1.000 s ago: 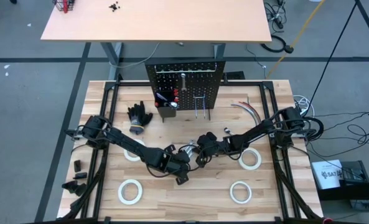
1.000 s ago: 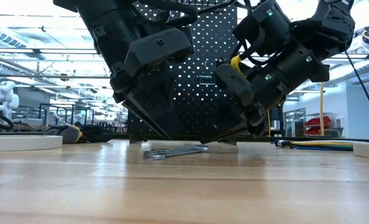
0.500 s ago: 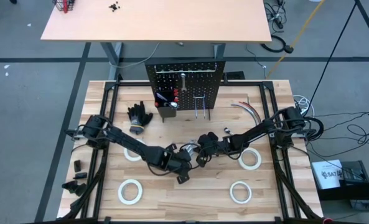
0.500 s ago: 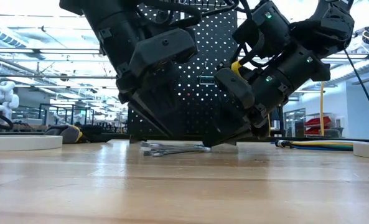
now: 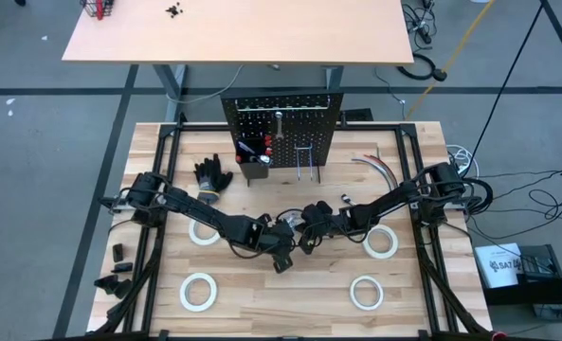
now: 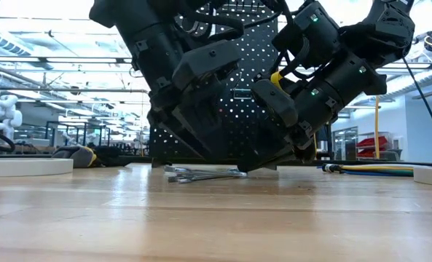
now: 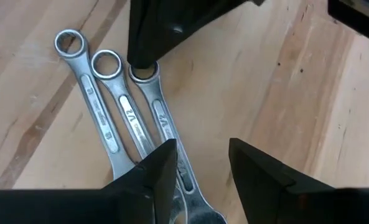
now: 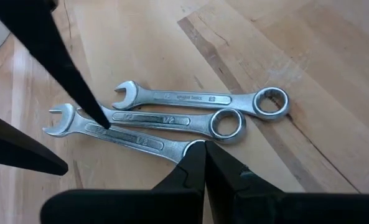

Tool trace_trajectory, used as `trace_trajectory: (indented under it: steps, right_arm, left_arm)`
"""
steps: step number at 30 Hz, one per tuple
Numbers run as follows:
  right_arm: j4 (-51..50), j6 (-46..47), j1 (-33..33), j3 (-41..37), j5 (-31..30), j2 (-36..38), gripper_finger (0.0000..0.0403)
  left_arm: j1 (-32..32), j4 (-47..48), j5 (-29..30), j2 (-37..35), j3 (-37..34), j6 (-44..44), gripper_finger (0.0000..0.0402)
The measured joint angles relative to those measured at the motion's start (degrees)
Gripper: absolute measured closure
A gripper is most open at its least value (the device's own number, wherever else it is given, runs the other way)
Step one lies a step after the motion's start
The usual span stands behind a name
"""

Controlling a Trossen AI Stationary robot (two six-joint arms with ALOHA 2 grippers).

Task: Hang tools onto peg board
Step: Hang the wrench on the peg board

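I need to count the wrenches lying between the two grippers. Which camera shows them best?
The right wrist view: all three wrenches lie flat side by side, nearly whole. The left wrist view shows their ring ends, lower parts hidden by the fingers. The low view shows them edge-on. In the high view the grippers mostly hide them.

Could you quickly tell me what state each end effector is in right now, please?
Left end effector: open, over the wrenches, holding nothing.
Right end effector: shut, tip pressing on one wrench's ring end.

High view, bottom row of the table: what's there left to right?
Tape roll → tape roll, both lying flat on the table in front of the two arms.
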State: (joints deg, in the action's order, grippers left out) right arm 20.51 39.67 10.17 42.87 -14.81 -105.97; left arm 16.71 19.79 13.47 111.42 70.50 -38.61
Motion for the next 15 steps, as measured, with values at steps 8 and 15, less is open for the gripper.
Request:
trace_trajectory:
  steps: [8, 15]
  right_arm:
    - [-0.02, 0.19, 0.00, -0.03, -0.02, -0.04, 0.0403]
    - [0.18, 0.17, 0.04, -0.16, 0.03, -0.10, 0.0403]
  left_arm:
    - [0.00, -0.65, -2.16, 2.34, 0.15, -0.08, 0.0246]
    - [0.02, 0.91, -3.79, 3.69, 0.31, -0.10, 0.0246]
